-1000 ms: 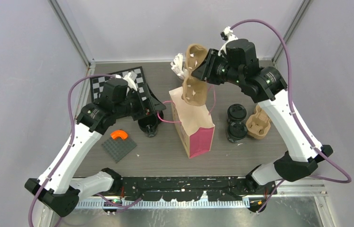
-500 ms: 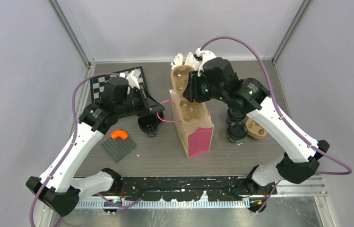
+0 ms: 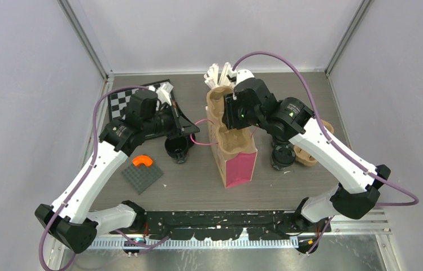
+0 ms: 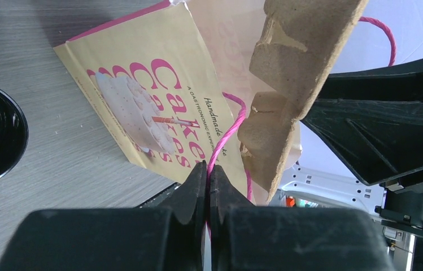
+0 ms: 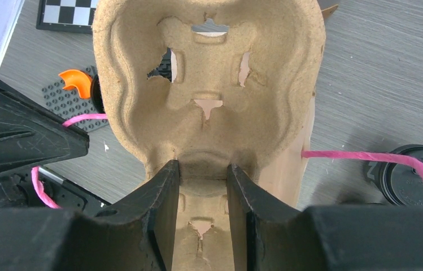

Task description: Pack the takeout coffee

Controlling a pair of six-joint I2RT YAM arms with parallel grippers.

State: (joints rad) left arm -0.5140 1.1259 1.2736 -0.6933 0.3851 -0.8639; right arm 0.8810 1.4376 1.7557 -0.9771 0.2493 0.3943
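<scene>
**Top view:** A pink paper bag (image 3: pixel 237 166) stands upright in the middle of the surface (image 3: pixel 197 189). The right hand (image 3: pixel 229 113) grasps a brown pulp cup carrier (image 3: pixel 227 138), which stands on end in the bag's mouth and is partly inside. The left hand (image 3: pixel 193 131) is clenched on the bag's pink cord handle (image 3: pixel 200 142). Two lidded black coffee cups stand on the surface just right of the bag, partly under the right arm. Two more black cups sit to the left of the bag, beneath the left hand. No cup is packed yet.

**Left wrist view:** The fingers are pressed together with the pink cord pinched between them. The carrier hangs just beyond, with the bag's printed side behind it. The two black cups left of the bag show at the left edge.

**Right wrist view:** The two fingers clamp the carrier's central ridge. One black lid shows at the lower right, under the bag's other cord.

**Handling:** The cups are probably thin-walled and easy to crush. Their lids are smooth and might pop off if squeezed. Whether they are full cannot be told, so they should stay upright. The safest hold is likely gentle, around the body just below the lid rim. The carrier looks light, stiff and rough, so it should grip well.
</scene>
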